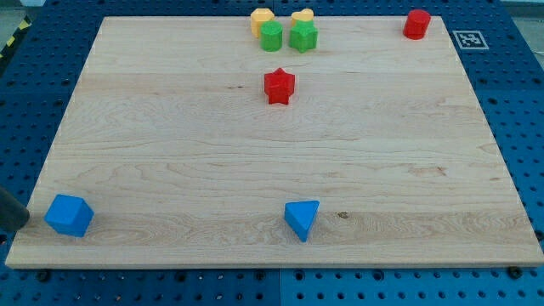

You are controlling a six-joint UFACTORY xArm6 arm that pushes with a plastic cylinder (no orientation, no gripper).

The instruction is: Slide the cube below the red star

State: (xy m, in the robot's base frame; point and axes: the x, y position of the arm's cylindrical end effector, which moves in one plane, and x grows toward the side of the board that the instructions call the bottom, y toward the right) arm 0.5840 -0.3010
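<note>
Camera view shows the blue cube (69, 214) at the bottom left corner of the surface (170, 127), well apart from the red star (279, 86) near the top middle. A dark shape at the left edge, just beside the cube, is perhaps the tool; its end is visible

My tip (25, 219), the end of a dark rod, enters at the view's lower left edge.
</note>
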